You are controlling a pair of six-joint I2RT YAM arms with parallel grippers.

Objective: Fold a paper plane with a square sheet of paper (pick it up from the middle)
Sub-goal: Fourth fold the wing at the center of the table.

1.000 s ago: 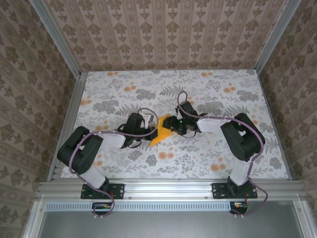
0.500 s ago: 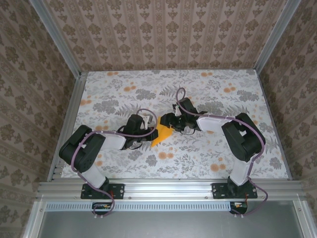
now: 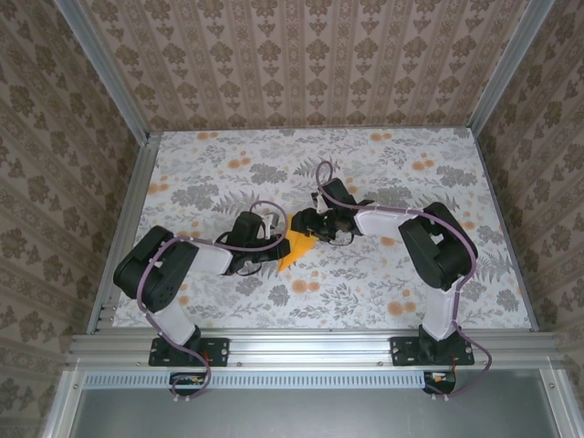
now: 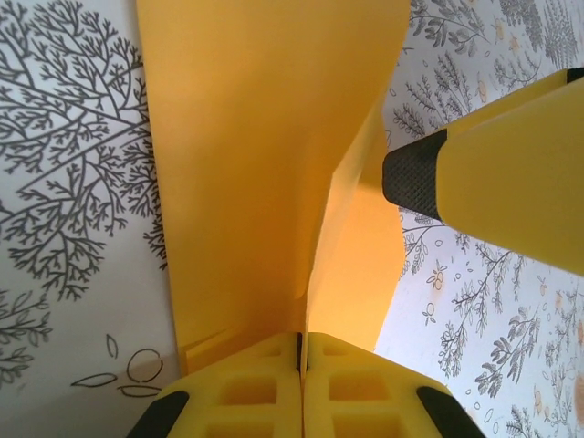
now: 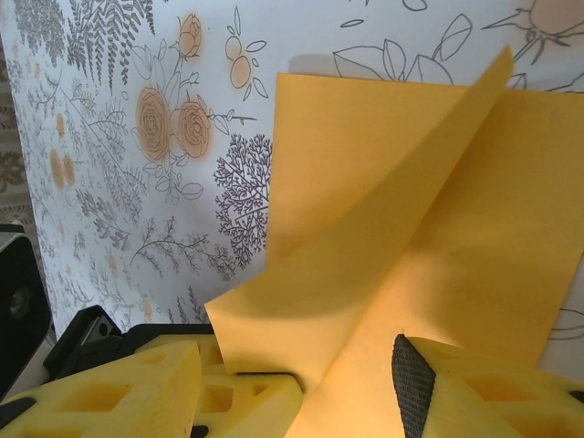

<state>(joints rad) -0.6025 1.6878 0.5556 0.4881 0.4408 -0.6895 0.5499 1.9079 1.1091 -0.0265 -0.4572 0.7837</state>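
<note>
Top external view: the square sheet of paper (image 3: 297, 246) lies mid-frame on the floral table (image 3: 383, 164) between both arms. The left gripper (image 4: 301, 351) is clamped on its folded edge; the right gripper (image 5: 297, 383) stands apart, one finger (image 5: 412, 372) under a raised flap — probably an early fold. Next, lay that flap flat and crease it.

Plain bright orange-yellow square sheet of paper (image 3: 297, 247) lies on a white tablecloth (image 3: 383, 292) w/ grey leaf & branch print and small orange blossoms around the sheet. Beside the sheet, gripper fingers (image 4: 511, 173) are yellow w/ black pads; arms black & white w/ purple cables. Walls beyond the tablecloth: beige-brown striped damask.
</note>
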